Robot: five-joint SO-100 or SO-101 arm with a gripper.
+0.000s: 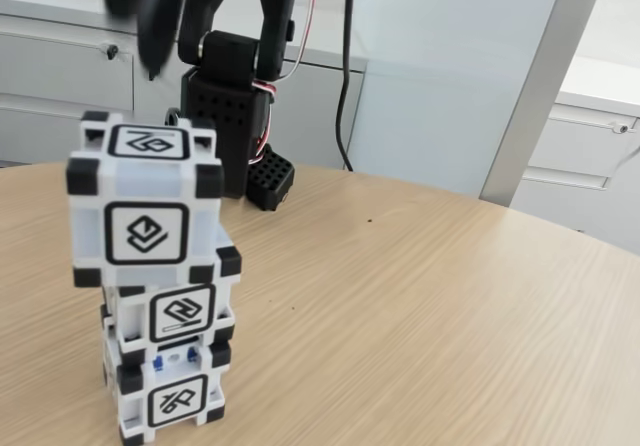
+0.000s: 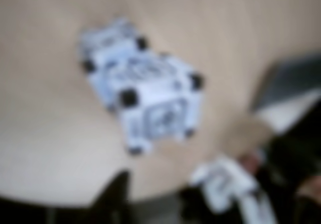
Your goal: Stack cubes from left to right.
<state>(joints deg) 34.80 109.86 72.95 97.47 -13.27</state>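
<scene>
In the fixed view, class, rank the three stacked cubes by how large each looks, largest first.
1. Top cube, looks largest, though it seems nearest the camera.
2. Middle cube and bottom cube look alike; both are partly covered, so unranked.

A low fixed camera at table (image 1: 420,296) height faces the arm's base (image 1: 225,106), stacked cubes (image 1: 160,276) close at seven o'clock; the blurred wrist camera looks down on them (image 2: 143,98).
</scene>
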